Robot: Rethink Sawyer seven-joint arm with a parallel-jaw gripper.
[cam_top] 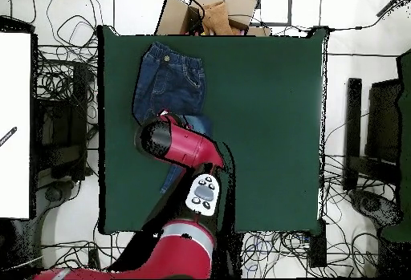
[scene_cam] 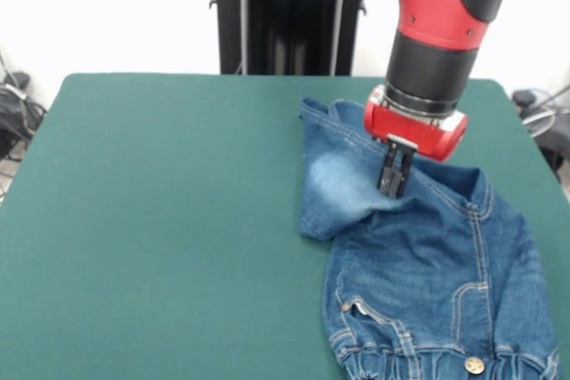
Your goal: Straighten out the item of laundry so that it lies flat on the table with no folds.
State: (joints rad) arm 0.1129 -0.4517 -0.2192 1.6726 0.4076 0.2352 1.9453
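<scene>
The pair of jeans [scene_cam: 419, 282] is seen on the right part of the green table [scene_cam: 160, 220] in the front view, with the gathered waistband and its brass button [scene_cam: 475, 365] at the bottom edge of that picture. The legs run away toward the far side, and one leg is folded over so that a faded pale patch [scene_cam: 334, 186] is turned up and a raised crease is formed beside it. The gripper [scene_cam: 393, 186] is held low over this fold, hanging from the red wrist of the arm [scene_cam: 427, 6]; its dark fingers are drawn close together and appear to be pinching the denim at the crease (the contact itself is small and cannot be made out with certainty). In the overhead view the jeans [cam_top: 170, 80] are found near one corner of the table [cam_top: 265, 116], waistband toward the table's edge, with the lower legs hidden under the arm [cam_top: 181, 144]. Cables and a cardboard box [cam_top: 213, 12] are seen off the table.
</scene>
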